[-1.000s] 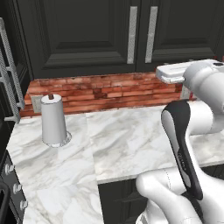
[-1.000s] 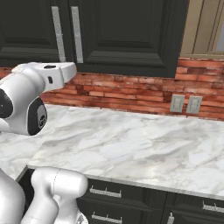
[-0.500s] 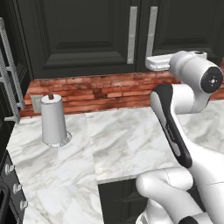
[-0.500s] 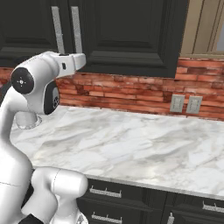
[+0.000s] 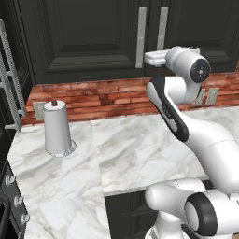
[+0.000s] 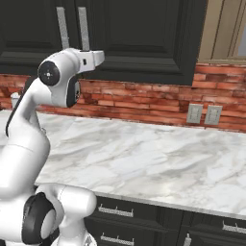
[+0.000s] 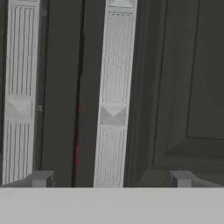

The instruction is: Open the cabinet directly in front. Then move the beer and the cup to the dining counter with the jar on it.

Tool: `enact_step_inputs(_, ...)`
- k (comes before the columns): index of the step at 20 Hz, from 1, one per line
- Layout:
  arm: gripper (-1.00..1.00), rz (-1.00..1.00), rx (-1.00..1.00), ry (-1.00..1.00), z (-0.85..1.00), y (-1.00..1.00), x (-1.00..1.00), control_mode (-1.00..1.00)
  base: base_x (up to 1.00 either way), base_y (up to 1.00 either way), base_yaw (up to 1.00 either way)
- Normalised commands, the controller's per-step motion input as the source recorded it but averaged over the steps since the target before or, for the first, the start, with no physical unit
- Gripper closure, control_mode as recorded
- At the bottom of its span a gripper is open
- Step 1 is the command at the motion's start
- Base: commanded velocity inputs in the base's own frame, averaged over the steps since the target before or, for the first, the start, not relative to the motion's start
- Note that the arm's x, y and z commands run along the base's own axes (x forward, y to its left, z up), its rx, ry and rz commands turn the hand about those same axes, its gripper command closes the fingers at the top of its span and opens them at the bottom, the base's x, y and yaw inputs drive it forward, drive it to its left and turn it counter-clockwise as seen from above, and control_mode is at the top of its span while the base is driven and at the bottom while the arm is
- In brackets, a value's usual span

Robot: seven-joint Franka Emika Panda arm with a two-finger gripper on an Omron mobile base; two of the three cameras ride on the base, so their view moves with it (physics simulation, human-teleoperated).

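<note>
**Arm has swung up to the cabinet handles**

Since the earlier frames the arm has risen and turned left, bringing the gripper (image 7: 111, 179) from beside the brick wall up to the foot of the cabinet's (image 5: 88, 42) two doors. In the hand view both fingertips (image 7: 41, 178) stand spread wide with nothing between them; the right handle (image 7: 113, 100) lies in the gap, about midway between the tips, and the left handle (image 7: 18, 100) sits at the frame's edge. A thin red glint shows through the slit between the shut doors. From the left base view the hand (image 5: 158, 57) hangs in front of the handles' lower ends. Below, the paper-towel roll (image 5: 57, 128) stands upright on the marble worktop (image 5: 126, 149), well apart from the arm.
</note>
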Motion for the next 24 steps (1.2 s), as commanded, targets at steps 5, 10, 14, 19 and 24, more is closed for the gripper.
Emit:
enact_step_inputs(5, -1.0, 0.0, 0.0, 0.04, 0.0, 0.0, 1.0, -1.0, 0.0, 0.0, 0.0)
enact_step_inputs(10, -1.0, 0.0, 0.0, 0.14, -0.01, -0.02, 1.0, -1.0, 0.0, 0.0, 0.0)
enact_step_inputs(14, -1.0, 0.0, 0.0, 0.08, -0.01, -0.01, 0.76, -1.0, 0.0, 0.0, 0.0)
enact_step_inputs(19, 1.0, 0.0, 0.0, 0.0, 0.0, 0.0, 0.0, -1.0, 0.0, 0.0, 0.0)
enact_step_inputs(24, 1.0, 0.0, 0.0, 0.0, 0.0, 0.0, 0.0, -1.0, 0.0, 0.0, 0.0)
